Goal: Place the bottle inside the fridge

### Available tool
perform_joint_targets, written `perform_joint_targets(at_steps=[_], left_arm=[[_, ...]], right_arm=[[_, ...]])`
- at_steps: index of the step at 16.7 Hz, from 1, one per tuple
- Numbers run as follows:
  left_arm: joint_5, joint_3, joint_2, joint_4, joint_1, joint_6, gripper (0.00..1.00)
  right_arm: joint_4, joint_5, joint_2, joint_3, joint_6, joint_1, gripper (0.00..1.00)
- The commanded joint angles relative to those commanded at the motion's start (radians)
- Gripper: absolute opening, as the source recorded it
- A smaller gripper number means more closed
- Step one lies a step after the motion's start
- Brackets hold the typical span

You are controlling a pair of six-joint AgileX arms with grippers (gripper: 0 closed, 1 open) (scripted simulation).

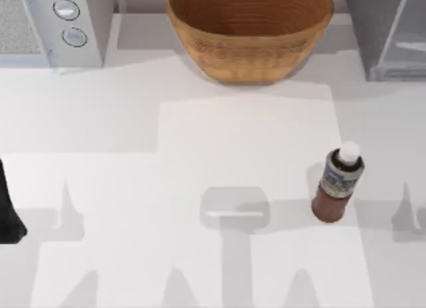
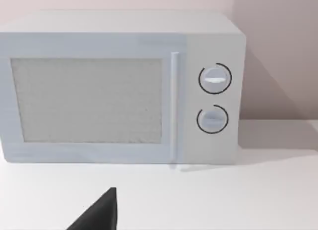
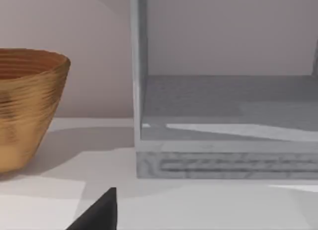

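Currently bottle [image 1: 337, 185] upright on table [image 1: 200, 161], right half, well in front of fridge [image 1: 389, 32] at back right corner. Nothing touching it. Fridge interior visible in right wrist view, cavity facing table. Wicker basket [image 1: 249, 32] back centre, microwave [image 1: 50, 25] back left. Left arm [image 1: 8, 211] parked at left edge; right arm parked. Finger state of both grippers: cannot tell.
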Motion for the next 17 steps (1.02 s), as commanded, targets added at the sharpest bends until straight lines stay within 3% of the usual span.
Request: perform_joint_targets(at_steps=[7,17], left_arm=[[0.0,0.0,0.0,0.0,0.0,0.0,1.0],[0.0,0.0,0.0,0.0,0.0,0.0,1.0]], right_arm=[[0.134,-0.059,0.155,0.003,-0.013,0.007,1.0],[0.795,-0.356,0.947,0.019,-0.074,0.062,1.0]])
